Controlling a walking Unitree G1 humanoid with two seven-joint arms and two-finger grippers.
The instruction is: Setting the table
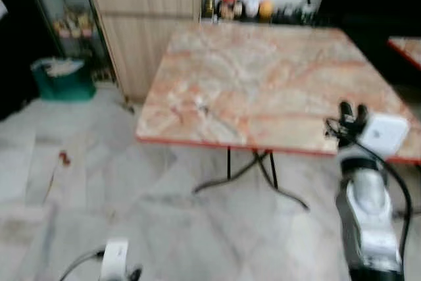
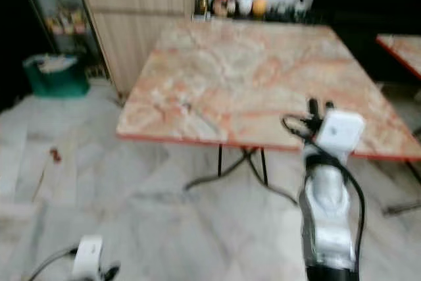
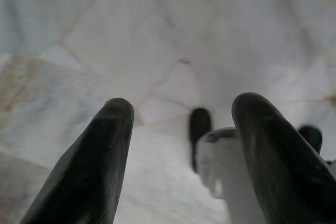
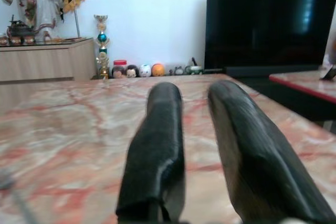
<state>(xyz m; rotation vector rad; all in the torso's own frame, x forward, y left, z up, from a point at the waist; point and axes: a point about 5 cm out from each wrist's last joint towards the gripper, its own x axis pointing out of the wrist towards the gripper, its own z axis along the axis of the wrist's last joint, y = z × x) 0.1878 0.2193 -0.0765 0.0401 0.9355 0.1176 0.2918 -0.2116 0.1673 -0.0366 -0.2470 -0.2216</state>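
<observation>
A square table [image 1: 263, 77] with a pink-orange marbled top and a red edge stands in front of me on black metal legs. Its top is bare apart from a piece of cutlery towards the front left and small items along the far edge. My right gripper [image 1: 352, 111] is raised over the table's near right corner, just above the top. In the right wrist view its two black fingers [image 4: 165, 129] point across the table and lie close together with nothing between them. My left gripper [image 3: 181, 108] hangs low over the floor at my left, its fingers spread wide and empty.
A row of small figurines and jars [image 1: 250, 8] lines the far table edge by the wall. A wooden cabinet [image 1: 141, 24] and a green basket [image 1: 62, 78] stand at the back left. A second table [image 1: 406, 49] and a dark TV [image 4: 268, 24] are on the right. The floor is pale tile.
</observation>
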